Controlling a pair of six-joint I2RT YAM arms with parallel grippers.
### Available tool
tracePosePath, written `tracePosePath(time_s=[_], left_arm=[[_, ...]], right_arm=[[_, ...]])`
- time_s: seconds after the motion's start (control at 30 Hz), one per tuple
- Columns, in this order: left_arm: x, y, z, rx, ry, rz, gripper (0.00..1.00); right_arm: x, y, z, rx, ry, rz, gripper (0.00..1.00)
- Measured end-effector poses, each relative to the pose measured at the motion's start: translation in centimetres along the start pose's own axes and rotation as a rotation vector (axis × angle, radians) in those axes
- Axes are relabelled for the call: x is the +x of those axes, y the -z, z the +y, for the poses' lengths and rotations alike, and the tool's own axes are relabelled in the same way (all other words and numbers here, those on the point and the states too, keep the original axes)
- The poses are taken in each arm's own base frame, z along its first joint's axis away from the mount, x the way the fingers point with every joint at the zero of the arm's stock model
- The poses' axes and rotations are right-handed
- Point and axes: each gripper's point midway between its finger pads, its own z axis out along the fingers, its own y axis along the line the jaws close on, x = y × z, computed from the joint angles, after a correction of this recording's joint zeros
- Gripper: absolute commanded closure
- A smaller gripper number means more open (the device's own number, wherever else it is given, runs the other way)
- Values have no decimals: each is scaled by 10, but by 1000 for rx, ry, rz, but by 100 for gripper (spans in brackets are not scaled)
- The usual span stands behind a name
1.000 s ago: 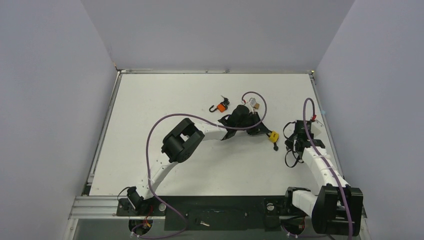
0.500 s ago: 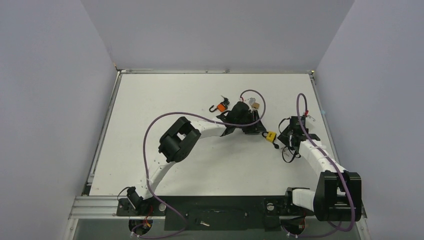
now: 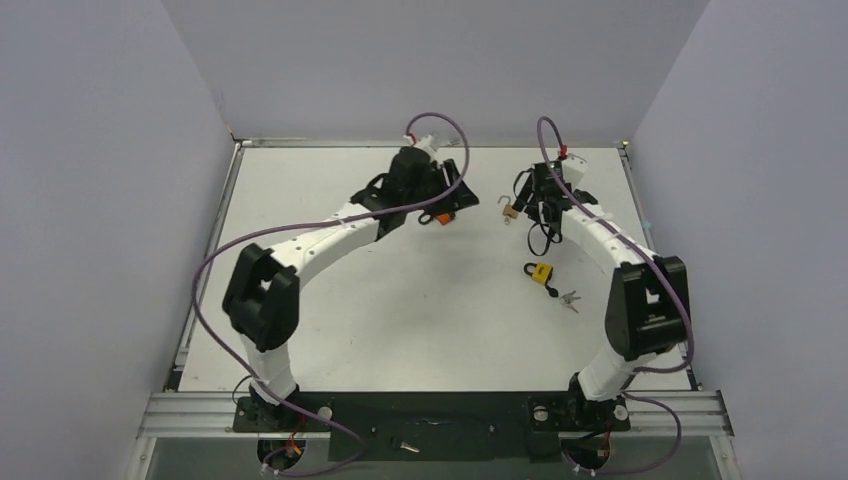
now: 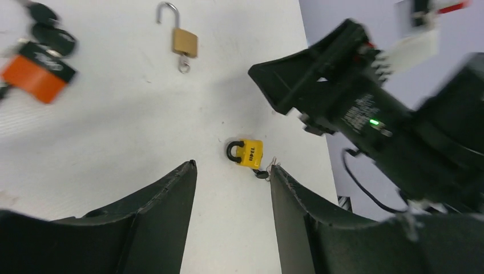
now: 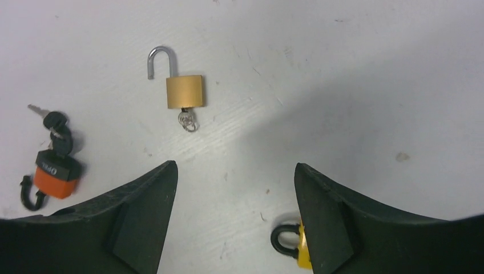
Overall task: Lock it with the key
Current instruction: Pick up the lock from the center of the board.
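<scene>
Seeing left gripper (image 4: 233, 167) spread wide, gripping nothing; right gripper (image 5: 234, 166) likewise. Brass padlock (image 5: 184, 91) just ahead of right fingers (image 5: 137, 228), shackle open, key (image 5: 187, 120) in its base. Orange padlock (image 5: 55, 171) outside one finger, yellow padlock (image 5: 294, 242) partly behind the other. Same yellow padlock framed between left fingers (image 4: 154, 228), beyond the tips.

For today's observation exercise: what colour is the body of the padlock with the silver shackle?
The padlock body is brass-gold, clearest in the right wrist view.
</scene>
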Motion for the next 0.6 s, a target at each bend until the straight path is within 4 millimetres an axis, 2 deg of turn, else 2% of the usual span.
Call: tracePosePath(time_s=[0.1, 0.2, 0.27, 0.4, 0.6], left_arm=[[-36, 50, 10, -38, 2, -83, 52], [-53, 91, 27, -82, 4, -137, 51], [-55, 111, 36, -109, 4, -148, 51], [-49, 134, 48, -142, -6, -137, 51], [-42, 145, 55, -149, -7, -104, 51]], right_arm=[[6, -32, 9, 42, 26, 37, 31], [15, -60, 16, 79, 58, 77, 31], [17, -74, 22, 97, 77, 91, 30], [17, -88, 41, 106, 113, 90, 30], [2, -96, 63, 133, 138, 52, 32]])
